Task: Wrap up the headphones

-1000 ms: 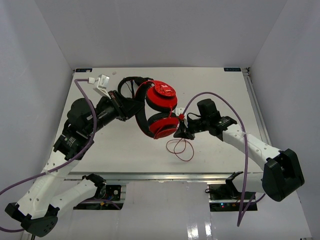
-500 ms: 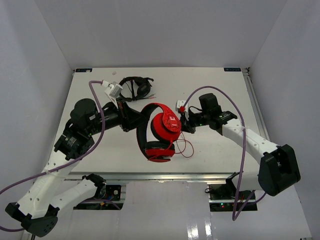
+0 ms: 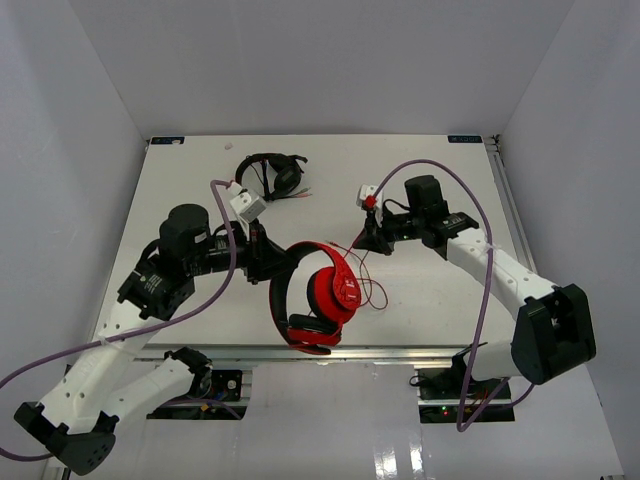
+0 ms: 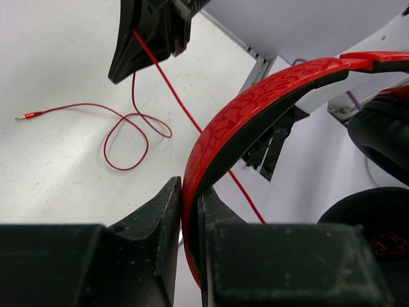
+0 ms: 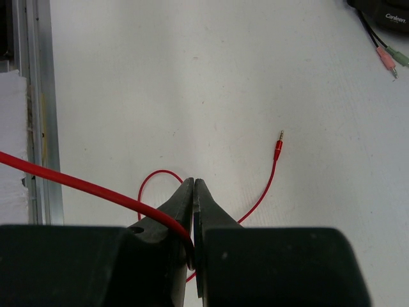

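The red headphones [image 3: 318,298] hang above the table's near middle, earcups down. My left gripper [image 3: 272,258] is shut on their red headband [image 4: 243,109], which passes between its jaws. The thin red cable [image 3: 368,285] runs from the headphones up to my right gripper [image 3: 372,240], which is shut on it [image 5: 96,188]. The rest of the cable lies in loose loops on the table [image 4: 131,137] and ends in a red plug [image 5: 278,148].
All-black headphones [image 3: 272,175] with a thin lead lie at the back of the white table [image 3: 440,290]. Their pink and green plugs [image 5: 391,59] show in the right wrist view. A metal rail [image 5: 38,96] runs along the table's near edge.
My left gripper has carried the red headphones toward the near edge and turned them. My right gripper has moved back and up with the cable, drawing it taut.
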{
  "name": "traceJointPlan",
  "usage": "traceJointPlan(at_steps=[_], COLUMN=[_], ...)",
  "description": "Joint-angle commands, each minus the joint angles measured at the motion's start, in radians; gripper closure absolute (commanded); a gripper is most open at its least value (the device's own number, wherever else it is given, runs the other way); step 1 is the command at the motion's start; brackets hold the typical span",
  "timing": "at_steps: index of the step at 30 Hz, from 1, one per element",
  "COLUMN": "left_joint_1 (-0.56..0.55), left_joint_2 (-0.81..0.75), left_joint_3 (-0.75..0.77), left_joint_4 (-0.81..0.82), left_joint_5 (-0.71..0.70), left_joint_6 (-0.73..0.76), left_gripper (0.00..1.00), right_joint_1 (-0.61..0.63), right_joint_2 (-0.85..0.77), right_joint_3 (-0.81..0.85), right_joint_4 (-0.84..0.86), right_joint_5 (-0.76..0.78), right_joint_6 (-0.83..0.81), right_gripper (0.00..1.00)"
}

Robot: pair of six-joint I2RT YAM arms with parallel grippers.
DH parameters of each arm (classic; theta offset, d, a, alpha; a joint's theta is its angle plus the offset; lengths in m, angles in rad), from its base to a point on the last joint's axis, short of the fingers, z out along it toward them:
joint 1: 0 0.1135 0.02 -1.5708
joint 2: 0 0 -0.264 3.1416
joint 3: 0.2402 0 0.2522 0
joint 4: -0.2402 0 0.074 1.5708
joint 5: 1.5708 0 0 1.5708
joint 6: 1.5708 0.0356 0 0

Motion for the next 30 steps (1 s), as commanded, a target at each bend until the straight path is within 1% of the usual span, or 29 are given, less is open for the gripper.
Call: traceJointPlan(at_steps=[1, 10, 15, 18, 21, 30], left_joint_1=[0.002, 0.002, 0.0, -0.009, -0.025, -0.082], left_joint_2=[-0.02, 0.039, 0.092, 0.123, 0.17, 0.273], left_joint_3=[-0.028, -0.083, -0.092, -0.089, -0.071, -0.025], left_joint_4=[-0.04, -0.121, -0.153, -0.167, -0.184, -0.242], left_joint_5=[0.072, 0.053, 0.013, -0.015, -0.067, -0.261], left_joint_6=[0.074, 0.188, 0.247, 0.266, 0.31, 0.366], left_gripper=[1.0, 1.0, 1.0, 1.0, 1.0, 1.0], right_joint_1=[-0.036, -0.069, -0.069, -0.069, -0.069, -0.069], right_joint_2=[0.024, 0.043, 0.053, 0.061, 0.067, 0.093], right_joint_3=[0.083, 0.162, 0.188, 0.217, 0.243, 0.345], right_joint_4=[0.007, -0.008, -0.057, -0.115, -0.171, -0.368], right_joint_5=[-0.036, -0.093, -0.114, -0.126, -0.135, -0.174], right_joint_6=[0.062, 0.106, 0.078, 0.049, 0.005, -0.101], right_gripper=[0.92, 0.92, 0.92, 0.92, 0.92, 0.92])
